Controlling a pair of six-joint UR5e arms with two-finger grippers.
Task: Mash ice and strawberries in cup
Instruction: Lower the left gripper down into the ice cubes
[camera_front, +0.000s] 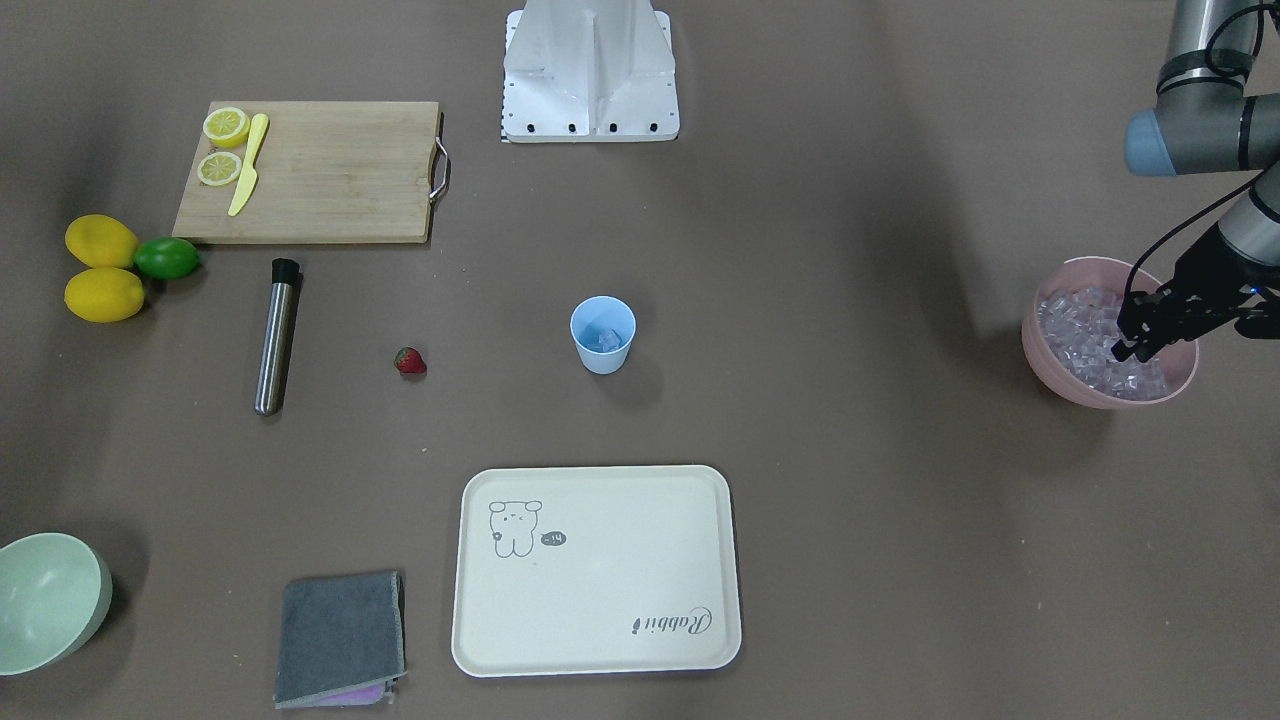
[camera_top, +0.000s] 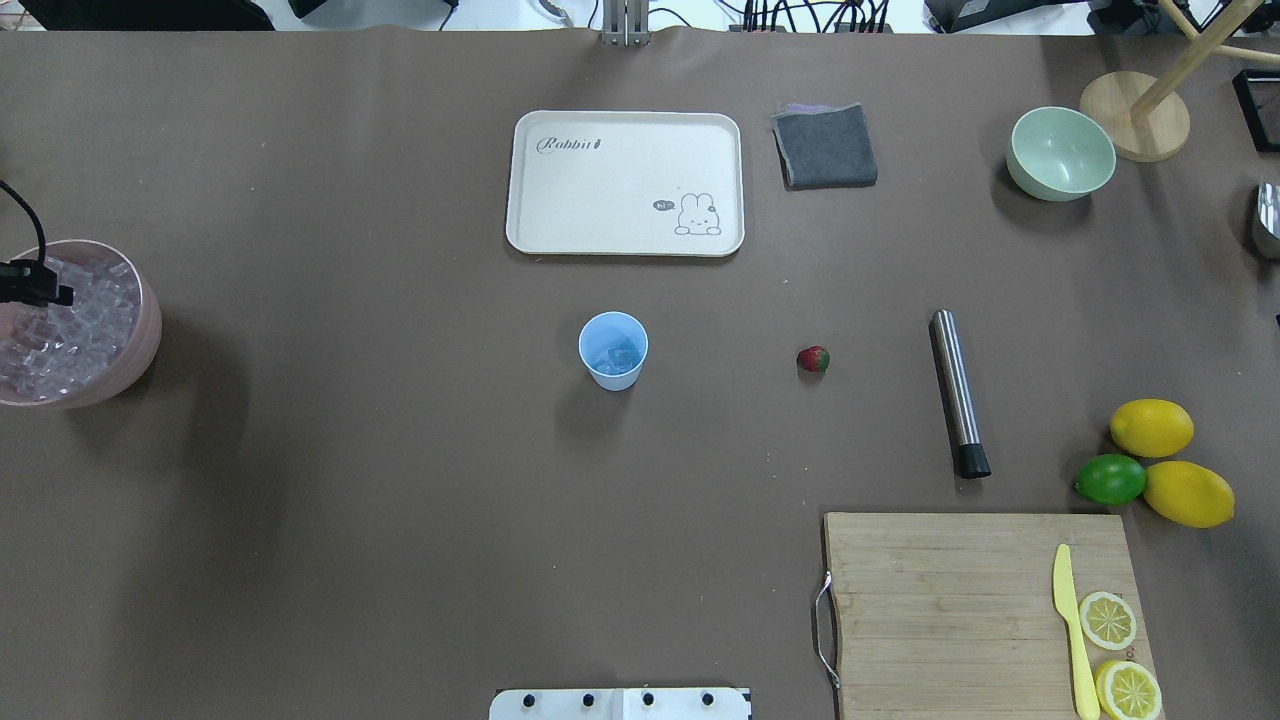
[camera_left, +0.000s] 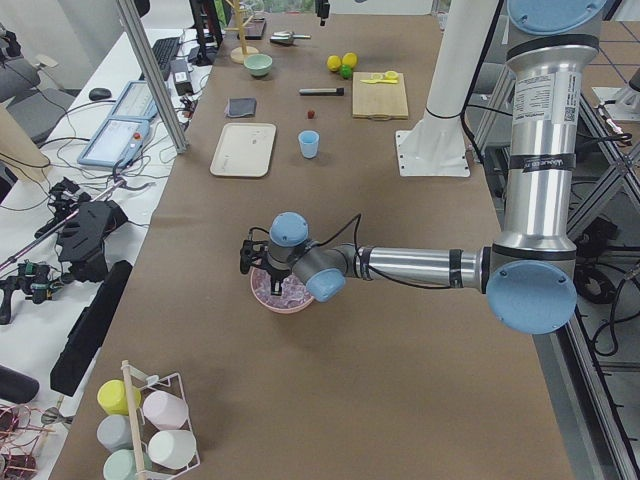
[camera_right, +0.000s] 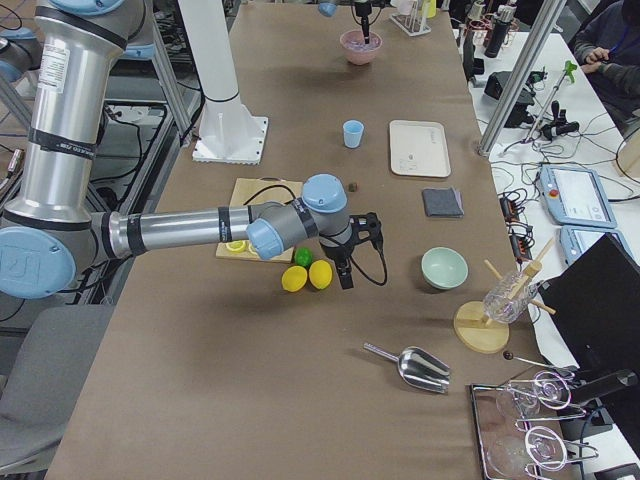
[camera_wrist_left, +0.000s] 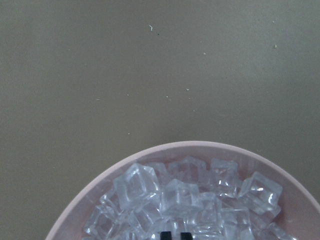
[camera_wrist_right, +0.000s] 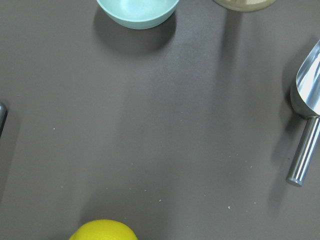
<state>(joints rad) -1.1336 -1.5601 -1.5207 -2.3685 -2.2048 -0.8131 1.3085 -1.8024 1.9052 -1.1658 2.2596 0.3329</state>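
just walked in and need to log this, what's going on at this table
The left gripper hangs over the pink bowl of ice, tips down at the cubes; whether it grips one is unclear. The blue cup already holds a few cubes. The strawberry lies apart on the table, the steel muddler untouched. The right gripper hovers by the lemons.

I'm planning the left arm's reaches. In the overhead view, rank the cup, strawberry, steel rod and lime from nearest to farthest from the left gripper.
Measured from the left gripper, over the pink bowl at the view's left edge:
1. cup, table centre.
2. strawberry, right of the cup.
3. steel rod, further right.
4. lime, far right, beside the lemons.
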